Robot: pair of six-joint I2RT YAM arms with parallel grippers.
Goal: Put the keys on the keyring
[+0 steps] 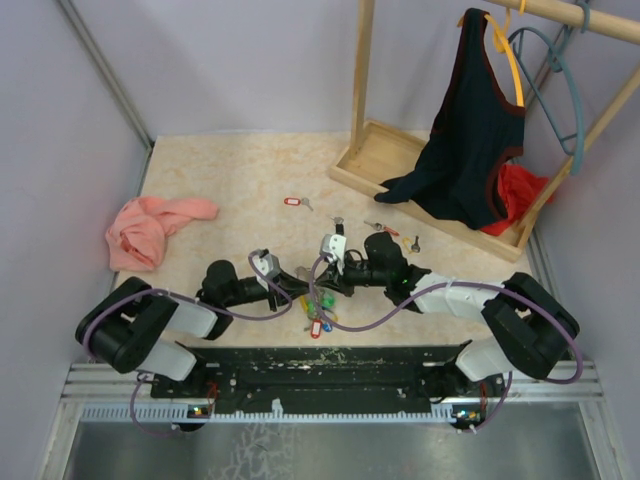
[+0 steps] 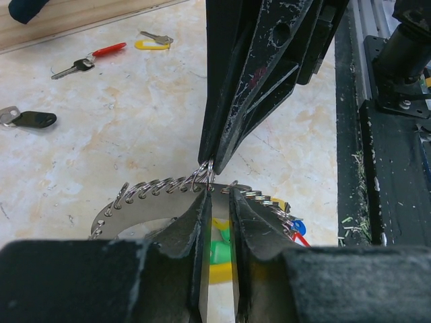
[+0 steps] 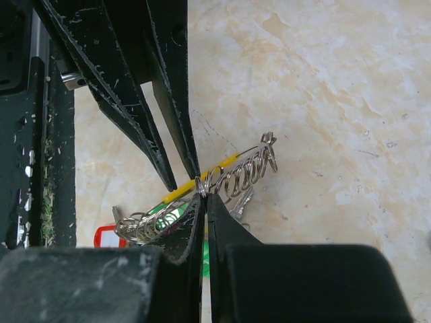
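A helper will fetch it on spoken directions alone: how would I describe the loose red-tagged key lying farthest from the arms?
Start at the wooden rack base at the table's back right and look left from its near corner. The red-tagged key lies alone there, between the rack and the pink cloth; the other loose keys sit nearer the front, further right.

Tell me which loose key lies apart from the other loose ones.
The red-tagged key: it lies alone, farthest left, while the other loose keys cluster nearer the wooden rack base.
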